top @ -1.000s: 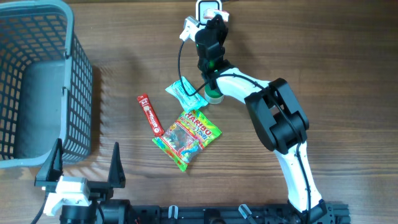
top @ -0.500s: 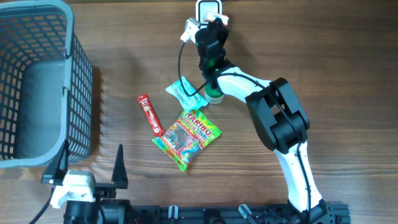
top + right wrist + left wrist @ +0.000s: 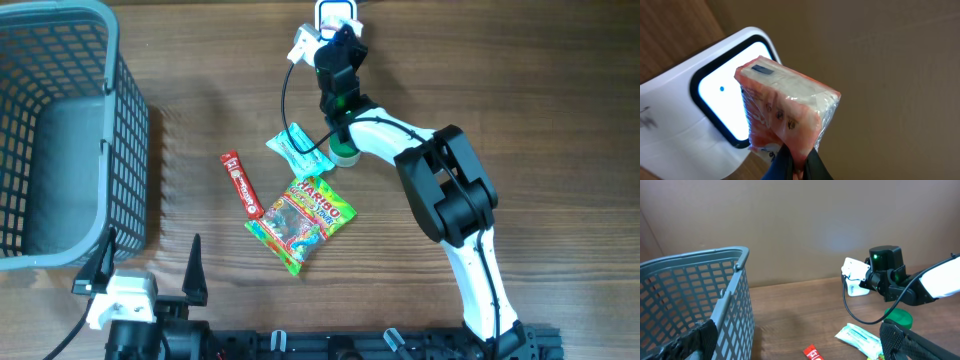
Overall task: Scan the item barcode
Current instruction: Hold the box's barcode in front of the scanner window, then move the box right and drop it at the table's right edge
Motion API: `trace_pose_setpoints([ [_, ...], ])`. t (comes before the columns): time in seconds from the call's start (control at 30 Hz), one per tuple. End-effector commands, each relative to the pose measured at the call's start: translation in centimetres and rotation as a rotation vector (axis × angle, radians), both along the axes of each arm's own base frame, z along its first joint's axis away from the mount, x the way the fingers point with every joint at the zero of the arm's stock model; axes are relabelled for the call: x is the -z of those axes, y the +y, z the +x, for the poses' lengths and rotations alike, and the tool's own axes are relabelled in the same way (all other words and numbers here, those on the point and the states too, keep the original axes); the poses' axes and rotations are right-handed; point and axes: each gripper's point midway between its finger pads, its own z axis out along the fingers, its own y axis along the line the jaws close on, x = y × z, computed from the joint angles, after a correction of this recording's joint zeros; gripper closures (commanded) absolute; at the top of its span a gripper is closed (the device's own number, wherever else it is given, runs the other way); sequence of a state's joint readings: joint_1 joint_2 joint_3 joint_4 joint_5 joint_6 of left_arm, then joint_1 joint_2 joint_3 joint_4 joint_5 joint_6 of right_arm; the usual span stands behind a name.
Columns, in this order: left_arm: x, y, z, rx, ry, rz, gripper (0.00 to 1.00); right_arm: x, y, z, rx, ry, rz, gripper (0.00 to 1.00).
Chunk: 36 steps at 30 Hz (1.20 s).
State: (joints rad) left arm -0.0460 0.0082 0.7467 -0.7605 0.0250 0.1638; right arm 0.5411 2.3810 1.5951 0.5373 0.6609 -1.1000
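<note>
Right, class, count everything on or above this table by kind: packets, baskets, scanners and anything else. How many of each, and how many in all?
packets: 4 (red stick, gummy bag, pale wrapper, pink pack held in the right gripper)
basket: 1
scanner: 1
green lid: 1
Total: 7

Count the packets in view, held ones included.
4. A red stick, a Haribo bag and a pale blue packet lie on the table; a pink pack is in the right gripper, facing the scanner. The arm may hide others.
</note>
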Motion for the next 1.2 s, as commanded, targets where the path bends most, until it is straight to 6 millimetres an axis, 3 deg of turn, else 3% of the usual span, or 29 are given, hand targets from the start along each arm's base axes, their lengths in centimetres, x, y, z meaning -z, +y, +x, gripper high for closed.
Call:
trace_pose_setpoints([
  [0.0,0.1,-0.2,0.0,0.014,0.001,0.015,0.00,-2.3,2.4,-0.6,-0.053,-0.015,0.057,0.96],
  [0.13,0.1,-0.2,0.0,0.014,0.001,0.015,0.00,-2.5,4.1,-2.2,-0.097,0.073,0.134,0.96],
  [0.23,0.5,-0.2,0.0,0.014,0.017,0.016,0.00,-3.0,3.6,-3.1,-0.078,0.132,0.160,0.96],
  [0.37,0.9,-0.2,0.0,0.011,0.034,0.017,0.00,-7.6,1.2,-3.1,-0.008,0.060,0.192,0.96],
  [0.47,0.9,-0.2,0.0,0.011,0.034,0.017,0.00,-12.5,-1.8,-3.7,0.034,0.027,0.224,0.96],
  [0.57,0.9,-0.2,0.0,0.011,0.034,0.017,0.00,-16.4,-8.2,-5.0,0.172,0.029,0.320,0.96],
  [0.67,1.0,-0.2,0.0,0.011,0.035,0.017,0.00,-16.3,-15.8,-6.9,0.359,0.093,0.442,0.96],
  [0.73,1.3,-0.2,-0.1,0.011,0.051,0.017,0.00,-14.2,-24.0,-8.5,0.606,0.118,0.635,0.96],
  [0.77,1.5,-0.2,-0.1,0.012,0.058,0.017,0.00,-13.0,-26.9,-9.3,0.690,0.140,0.697,0.96],
  [0.8,1.7,-0.2,-0.1,0.013,0.067,0.018,0.00,-10.8,-30.9,-10.6,0.812,0.175,0.809,0.96],
  [0.9,1.7,-0.2,-0.1,0.016,0.067,0.017,0.00,-6.7,-38.5,-13.3,1.015,0.232,1.082,0.96],
  [1.03,2.1,-1.8,-0.3,0.109,0.083,0.010,0.00,-2.5,-46.4,-16.5,1.204,0.238,1.220,0.96],
  [1.17,4.1,-1.9,1.0,0.114,0.117,0.035,0.00,1.6,-49.9,-18.2,1.321,0.263,1.233,0.90],
])
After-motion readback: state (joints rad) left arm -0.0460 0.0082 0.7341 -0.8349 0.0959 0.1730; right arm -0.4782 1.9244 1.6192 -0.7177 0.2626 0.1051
